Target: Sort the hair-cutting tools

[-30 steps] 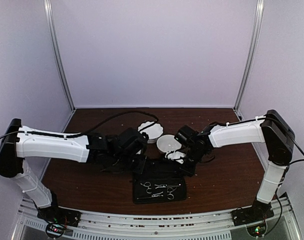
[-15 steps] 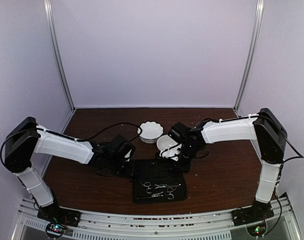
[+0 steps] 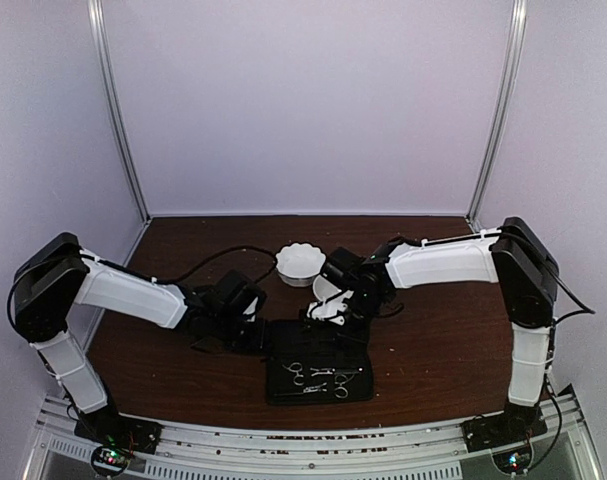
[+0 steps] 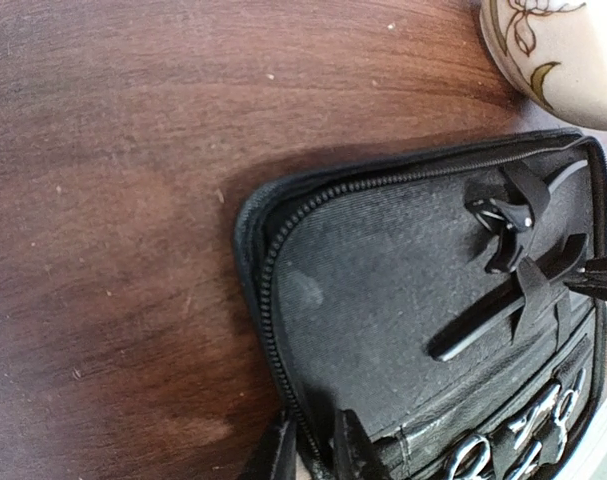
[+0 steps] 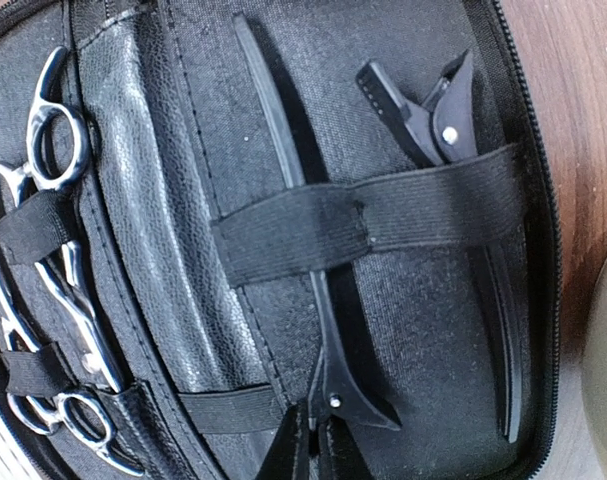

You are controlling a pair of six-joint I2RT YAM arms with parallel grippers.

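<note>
Black rectangular zip case (image 3: 301, 342) lies open on the dark brown wooden desk (image 3: 433, 340), near edge, between the two arms. Left end effector (image 4: 313, 455) is at the case's left rim, fingers (image 4: 281, 452) close together on either side of the zip edge, not yet pinching it. Right end effector (image 5: 313, 455) is over the case's far half, clenched on the tail end of a long thin black clip (image 5: 283, 150). That clip is tucked under a black elastic band (image 5: 283, 240). A second black clip (image 5: 428, 115) sits just beside it under the same band. Two slim silver metal scissors (image 5: 78, 320) are strapped in the case's other half, rings visible. A white scalloped bowl (image 3: 300, 262) stands behind the case, apart from it.
</note>
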